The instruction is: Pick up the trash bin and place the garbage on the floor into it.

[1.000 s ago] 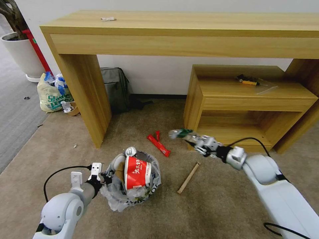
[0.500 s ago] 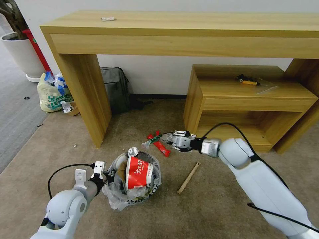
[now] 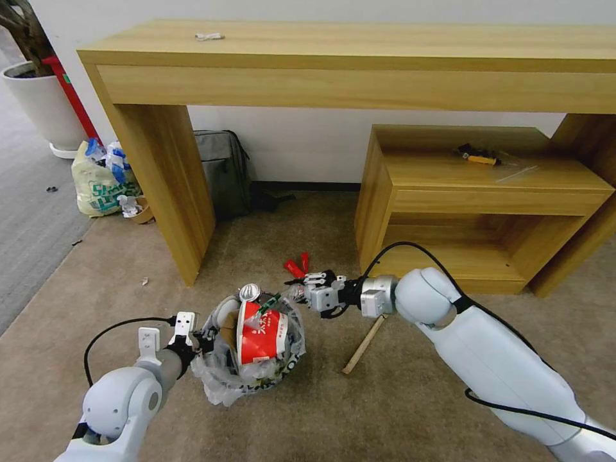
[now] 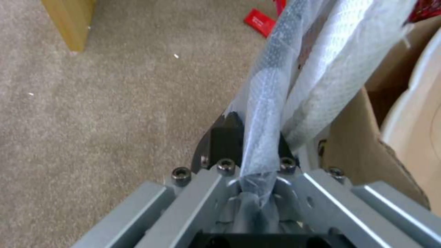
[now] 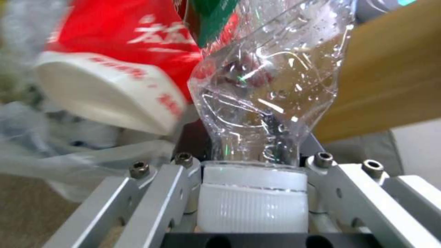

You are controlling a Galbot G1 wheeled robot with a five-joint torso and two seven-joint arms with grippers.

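Now that my right jaws (image 3: 307, 294), clamped on the bottle (image 5: 257, 100), have swung to the bin (image 3: 256, 346), dropping remains; left jaws (image 3: 199, 338) pinch its liner (image 4: 275, 103).

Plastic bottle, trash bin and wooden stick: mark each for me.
plastic bottle (image 5: 257, 103): right wrist view, crumpled clear body above the white cap.
trash bin (image 3: 215, 375): head view, bag-covered outer wall on the robot's left.
wooden stick (image 3: 363, 344): head view, mid-length on the carpet.
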